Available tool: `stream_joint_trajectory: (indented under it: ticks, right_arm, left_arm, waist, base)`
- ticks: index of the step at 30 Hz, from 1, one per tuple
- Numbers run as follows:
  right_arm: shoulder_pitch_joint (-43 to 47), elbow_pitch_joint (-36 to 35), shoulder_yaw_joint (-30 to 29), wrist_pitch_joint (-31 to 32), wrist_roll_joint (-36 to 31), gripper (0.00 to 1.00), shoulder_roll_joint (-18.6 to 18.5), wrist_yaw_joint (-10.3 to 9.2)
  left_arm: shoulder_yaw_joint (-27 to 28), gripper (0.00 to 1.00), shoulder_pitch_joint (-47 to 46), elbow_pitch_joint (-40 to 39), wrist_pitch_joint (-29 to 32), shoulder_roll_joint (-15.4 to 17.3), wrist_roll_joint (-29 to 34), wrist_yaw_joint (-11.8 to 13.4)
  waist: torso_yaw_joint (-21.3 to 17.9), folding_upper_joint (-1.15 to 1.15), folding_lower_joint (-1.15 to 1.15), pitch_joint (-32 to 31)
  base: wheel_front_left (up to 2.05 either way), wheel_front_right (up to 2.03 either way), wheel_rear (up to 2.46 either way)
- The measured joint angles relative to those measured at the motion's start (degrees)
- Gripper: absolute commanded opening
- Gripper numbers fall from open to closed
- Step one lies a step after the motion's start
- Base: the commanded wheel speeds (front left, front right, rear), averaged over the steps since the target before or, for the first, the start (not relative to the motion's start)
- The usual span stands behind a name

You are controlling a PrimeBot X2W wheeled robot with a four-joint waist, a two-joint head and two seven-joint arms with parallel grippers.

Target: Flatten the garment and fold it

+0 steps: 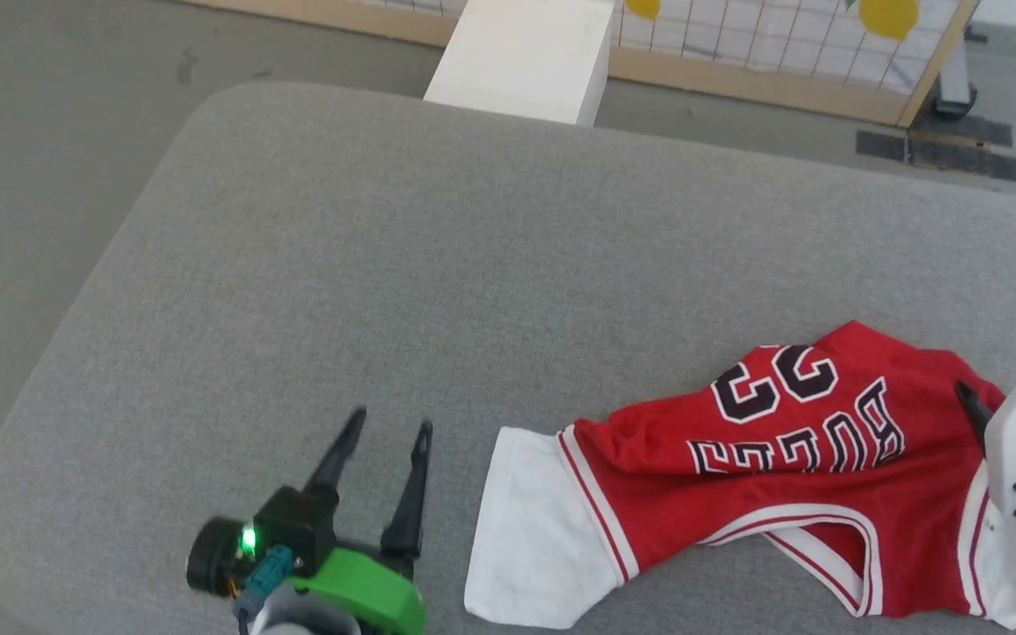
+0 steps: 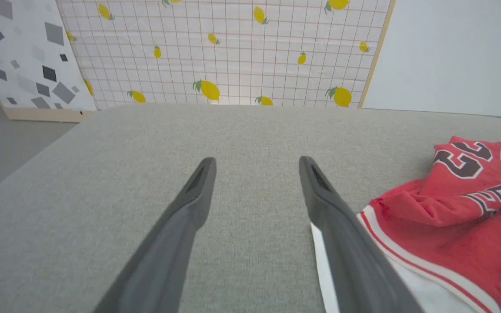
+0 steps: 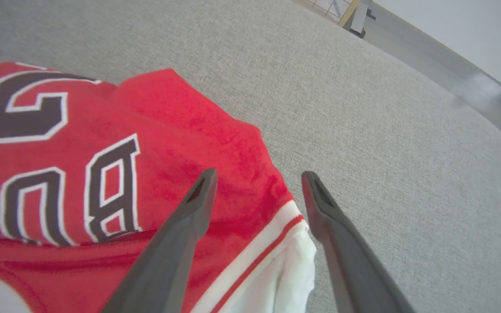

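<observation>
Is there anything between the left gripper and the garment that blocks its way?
Nothing visible. Only bare grey cushion lies between the open left gripper and the white edge of the garment.

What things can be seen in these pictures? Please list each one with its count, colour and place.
garment: one, red with white panels and black-and-white lettering, rumpled on the near right part of the padded surface
padded surface: one, grey, under everything
block: one, white, at the surface's far edge
lemon screen: one, white grid with yellow lemons, behind the surface
patterned panel: one, white with grey shapes, beside the screen
floor: grey, around the surface
left gripper: one, dark fingers, open, over bare surface beside the garment's white sleeve
right gripper: one, dark fingers, open, over the garment's right edge
</observation>
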Motion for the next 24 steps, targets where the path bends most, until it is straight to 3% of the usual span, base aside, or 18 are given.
stream_joint_trajectory:
  ticks: [4, 10, 17, 24]
  right_arm:
    - [4.6, -3.8, -3.8, -10.2, -0.7, 1.0, 4.3, -0.01]
    - [14.0, -11.8, -11.1, -22.3, -2.4, 1.0, 12.1, -0.01]
    - [23.4, -18.5, -15.6, -27.3, -5.4, 1.0, 20.9, -0.02]
    - [25.6, -19.7, -15.9, -27.3, -7.3, 1.0, 23.2, -0.03]
  left_arm:
    - [-0.9, 1.0, 2.7, 1.3, 5.3, 1.2, -3.3, -2.5]
    - [-2.1, 1.0, 6.9, -1.8, 19.9, 4.4, -10.0, -4.2]
    - [-4.1, 1.0, 8.7, -4.6, 34.2, 7.1, -14.0, -4.4]
    - [-7.0, 1.0, 8.0, -2.4, 40.7, 7.6, -14.6, -4.5]
  waist:
    - [-0.8, 0.0, 0.0, -2.2]
    - [-3.1, 0.0, 0.0, -5.0]
    - [-6.4, 0.0, 0.0, -5.9]
    - [-8.7, 0.0, 0.0, -4.4]
  base:
    - [0.0, 0.0, 0.0]
    - [0.0, 0.0, 0.0]
    - [0.0, 0.0, 0.0]
    - [0.0, 0.0, 0.0]
